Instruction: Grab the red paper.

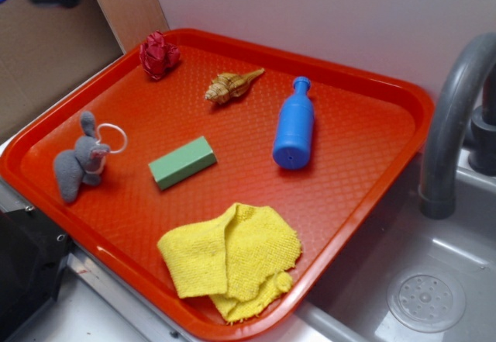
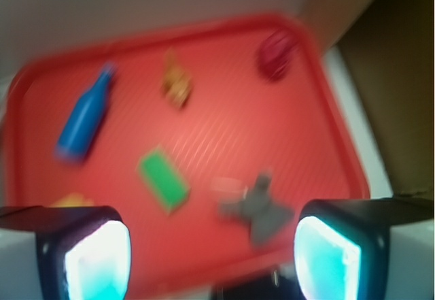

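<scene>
Red paper (image 1: 159, 54) sits crumpled in the far left corner of the tray (image 1: 364, 148), near the rim. Claw (image 2: 212, 252) hangs wide open, holding nothing. No writing shows.

An orange-red plastic tray (image 1: 364, 136) fills most of the exterior view. Taking its centre as the clock's hub, a tan seashell (image 1: 231, 86) lies at about twelve o'clock. A blue bottle (image 1: 294, 127) lies on its side at two o'clock, neck pointing to the far rim. A green block (image 1: 182, 162) sits just beside the centre at about nine o'clock. A grey stuffed animal (image 1: 79, 161) with a white ring lies further out at nine o'clock. A crumpled yellow cloth (image 1: 229, 258) lies at six o'clock, near the rim. At three o'clock, off the tray, stand a grey faucet (image 1: 453, 117) and sink (image 1: 434, 280).
</scene>
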Controlling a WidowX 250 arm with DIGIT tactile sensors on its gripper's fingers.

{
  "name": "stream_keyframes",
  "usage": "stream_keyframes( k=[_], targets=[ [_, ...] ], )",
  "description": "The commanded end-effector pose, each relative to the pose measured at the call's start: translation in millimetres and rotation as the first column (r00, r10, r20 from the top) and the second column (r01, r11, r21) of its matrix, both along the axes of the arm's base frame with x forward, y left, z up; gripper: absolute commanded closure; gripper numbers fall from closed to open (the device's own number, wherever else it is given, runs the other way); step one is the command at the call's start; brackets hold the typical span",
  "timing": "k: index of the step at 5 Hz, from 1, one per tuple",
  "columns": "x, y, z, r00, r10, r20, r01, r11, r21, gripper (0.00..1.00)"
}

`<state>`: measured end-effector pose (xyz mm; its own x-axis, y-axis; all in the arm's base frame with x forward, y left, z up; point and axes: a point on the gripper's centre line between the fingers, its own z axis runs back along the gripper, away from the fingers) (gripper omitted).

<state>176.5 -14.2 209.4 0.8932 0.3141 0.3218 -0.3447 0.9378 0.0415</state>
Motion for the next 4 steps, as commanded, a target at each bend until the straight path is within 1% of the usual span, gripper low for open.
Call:
stream_keyframes(
  k=[1, 2, 3, 4],
  targets=[
    [40, 59, -35, 0.953, 0.241, 0.182, -0.269, 0.952, 0.148, 0.0],
    [61, 83, -69, 0.949, 0.266, 0.169, -0.297, 0.935, 0.194, 0.0],
    [79, 98, -101, 0.951, 0.267, 0.153, -0.297, 0.928, 0.225, 0.0],
    [102, 102, -125, 0.952, 0.273, 0.136, -0.298, 0.929, 0.219, 0.0]
  ],
)
